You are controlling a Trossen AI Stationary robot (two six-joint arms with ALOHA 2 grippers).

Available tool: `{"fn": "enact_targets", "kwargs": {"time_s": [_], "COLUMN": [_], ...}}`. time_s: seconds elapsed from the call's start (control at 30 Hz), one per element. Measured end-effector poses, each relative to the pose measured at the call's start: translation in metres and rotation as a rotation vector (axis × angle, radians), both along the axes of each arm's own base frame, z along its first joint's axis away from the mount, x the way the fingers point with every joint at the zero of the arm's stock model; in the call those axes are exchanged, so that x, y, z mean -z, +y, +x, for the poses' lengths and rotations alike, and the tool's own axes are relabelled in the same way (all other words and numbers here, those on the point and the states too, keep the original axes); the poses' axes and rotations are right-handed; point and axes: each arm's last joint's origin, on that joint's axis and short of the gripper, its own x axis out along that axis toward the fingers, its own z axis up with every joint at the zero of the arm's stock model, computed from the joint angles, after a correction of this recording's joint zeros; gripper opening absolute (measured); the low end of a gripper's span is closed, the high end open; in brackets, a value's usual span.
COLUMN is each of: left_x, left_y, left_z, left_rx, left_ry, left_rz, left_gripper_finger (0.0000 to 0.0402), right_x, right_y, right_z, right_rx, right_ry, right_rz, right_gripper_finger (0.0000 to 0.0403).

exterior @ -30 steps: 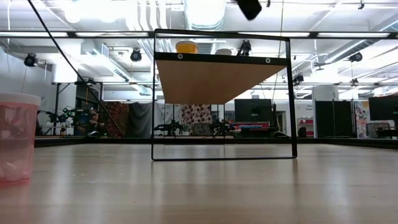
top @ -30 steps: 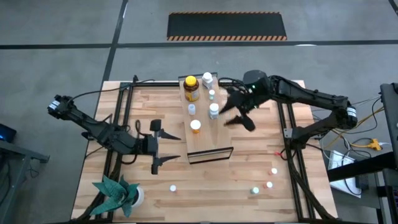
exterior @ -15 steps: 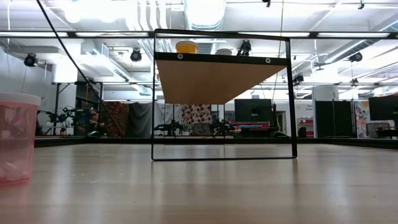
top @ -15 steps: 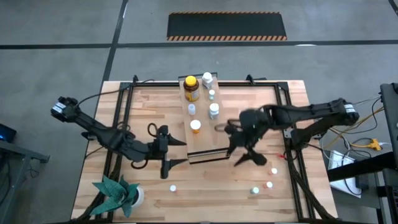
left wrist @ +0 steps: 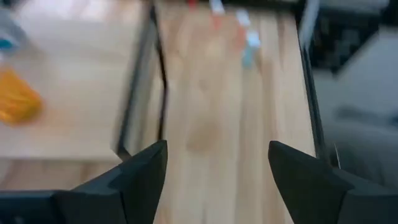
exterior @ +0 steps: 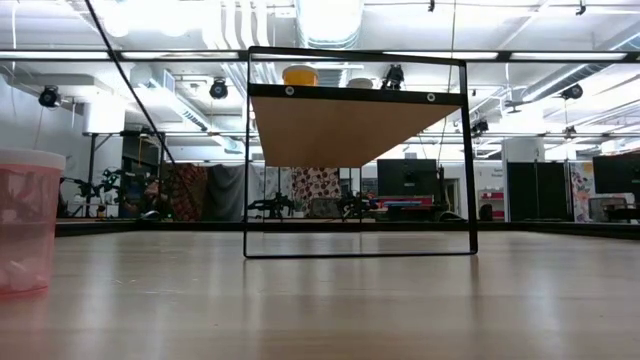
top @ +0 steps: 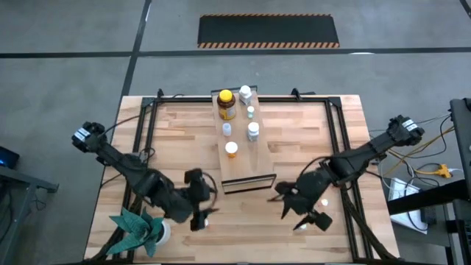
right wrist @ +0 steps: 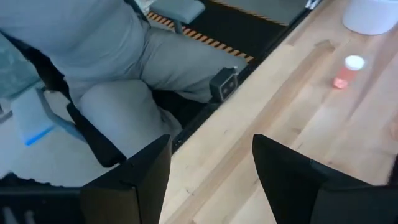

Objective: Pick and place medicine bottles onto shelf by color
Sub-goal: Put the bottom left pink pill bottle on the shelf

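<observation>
The light-wood shelf [top: 246, 158] stands mid-table, and its dark frame shows in the low view [exterior: 355, 150]. On top of it stand the amber bottle with a yellow cap [top: 227, 104], an orange bottle [top: 231, 149] with a white cap and several small white ones [top: 253, 131]. My left gripper [top: 203, 212] is open and empty near the table's near edge, left of the shelf's near end. My right gripper [top: 307, 216] is open and empty near the near edge on the right, among small loose bottles [top: 299, 227]. One red bottle with a white cap [right wrist: 346, 70] stands on the table in the right wrist view.
A green paper plant in a white cup [top: 140, 230] stands at the near left corner. A pink see-through tub shows in the low view [exterior: 25, 220]. Dark frame rails [top: 141, 147] run along both table sides. A seated person in grey trousers [right wrist: 118, 62] is beyond the near edge.
My right gripper has gone from beside the bottles on the shelf toward the table's near edge, past the shelf's right side. My left gripper has gone toward the near edge and a little right. The bottles on the shelf have kept still.
</observation>
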Motion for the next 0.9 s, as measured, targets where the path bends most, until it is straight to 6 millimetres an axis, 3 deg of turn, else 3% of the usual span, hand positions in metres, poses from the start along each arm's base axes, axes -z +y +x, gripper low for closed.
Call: {"fn": "enact_targets", "kwargs": {"time_s": [0.13,0.33,0.53,0.9], "left_x": [0.009,0.034,0.065,0.097], "left_y": [-0.016,-0.024,-0.03,-0.041], "left_z": [0.001,0.003,0.006,0.02], "left_rx": [0.07,0.007,0.016,0.001], "left_ry": [0.227,0.52,0.631,0.686], "left_rz": [-0.061,-0.185,-0.165,-0.118], "left_gripper_finger": [0.0263,0.0263,0.0263,0.0263], "right_x": [0.008,0.018,0.027,0.034], "right_y": [0.014,0.017,0.017,0.017], "right_z": [-0.007,-0.005,-0.004,-0.004], "right_rx": [-0.021,0.002,0.002,0.005], "right_ry": [-0.009,-0.062,-0.086,-0.099], "right_rz": [-0.021,0.006,-0.031,-0.025], "right_gripper_finger": [0.0215,0.0215,0.0215,0.0215]}}
